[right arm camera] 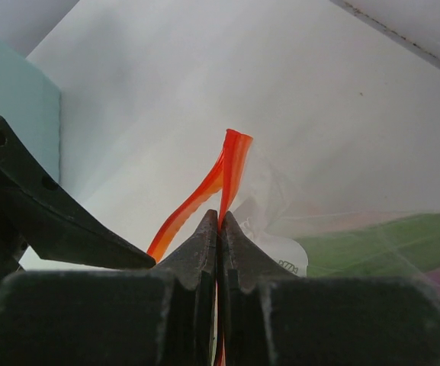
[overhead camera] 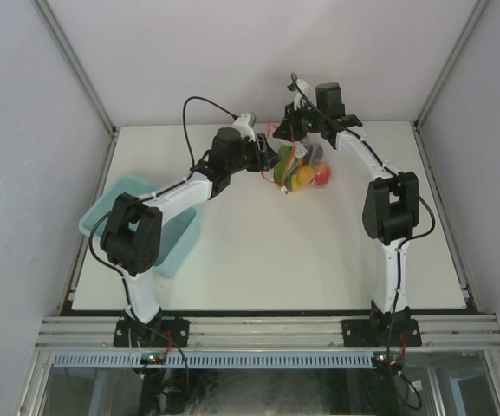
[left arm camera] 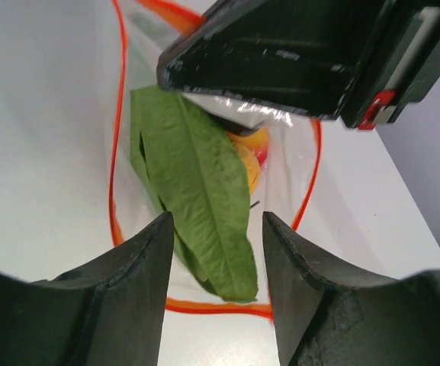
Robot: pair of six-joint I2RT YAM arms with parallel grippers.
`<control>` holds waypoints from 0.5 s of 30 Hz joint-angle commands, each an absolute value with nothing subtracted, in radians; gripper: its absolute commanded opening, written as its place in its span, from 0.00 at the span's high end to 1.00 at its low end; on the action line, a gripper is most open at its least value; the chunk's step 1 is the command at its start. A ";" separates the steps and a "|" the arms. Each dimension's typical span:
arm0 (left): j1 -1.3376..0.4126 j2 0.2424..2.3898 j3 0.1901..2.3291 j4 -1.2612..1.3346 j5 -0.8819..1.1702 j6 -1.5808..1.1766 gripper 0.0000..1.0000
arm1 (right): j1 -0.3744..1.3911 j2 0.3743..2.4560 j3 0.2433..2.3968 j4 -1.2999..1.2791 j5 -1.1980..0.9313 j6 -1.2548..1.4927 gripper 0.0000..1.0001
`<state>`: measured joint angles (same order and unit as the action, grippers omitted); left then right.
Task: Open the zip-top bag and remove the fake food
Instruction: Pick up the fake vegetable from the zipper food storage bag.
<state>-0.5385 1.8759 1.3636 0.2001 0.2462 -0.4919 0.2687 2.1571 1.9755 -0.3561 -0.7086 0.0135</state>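
**Holding the bag's mouth wide for the reach-in**

Starting at your left, the light blue bin sits at the table edge beside the left arm, well apart from the work; it looks like the place for whatever comes out.

Your left gripper points straight into the mouth of the zip-top bag, jaws parted with nothing between them yet. A green leaf lies just beyond and in line with the gap, so it seems the first piece you mean to take. The zip strip loops around the leaf on both sides, so the bag is already open.

The bag hangs over the far middle of the table, the fake food bunched low inside — yellow and red show through the plastic.

To the right, your right gripper is pinched tight on the red-orange strip and lifts that edge from above. That hold is what spreads the mouth toward the left arm and lets the food sag clear of the opening.
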 commanded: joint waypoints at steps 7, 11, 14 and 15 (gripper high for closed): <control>-0.566 1.929 1.484 0.131 0.080 -0.565 0.38 | 0.272 2.154 2.028 -0.341 -0.778 -0.021 1.00; -0.579 1.944 1.489 0.152 0.087 -0.559 0.33 | 0.273 2.153 2.024 -0.339 -0.779 -0.020 1.00; -0.584 1.964 1.494 0.170 0.111 -0.566 0.33 | 0.273 2.154 2.023 -0.336 -0.791 -0.016 1.00; -0.586 1.972 1.495 0.177 0.121 -0.571 0.33 | 0.273 2.155 2.024 -0.336 -0.796 -0.014 1.00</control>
<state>-0.5697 1.9564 1.4364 0.1352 0.1074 -0.5480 0.2699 2.1635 1.9800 -0.3645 -0.7563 -0.0044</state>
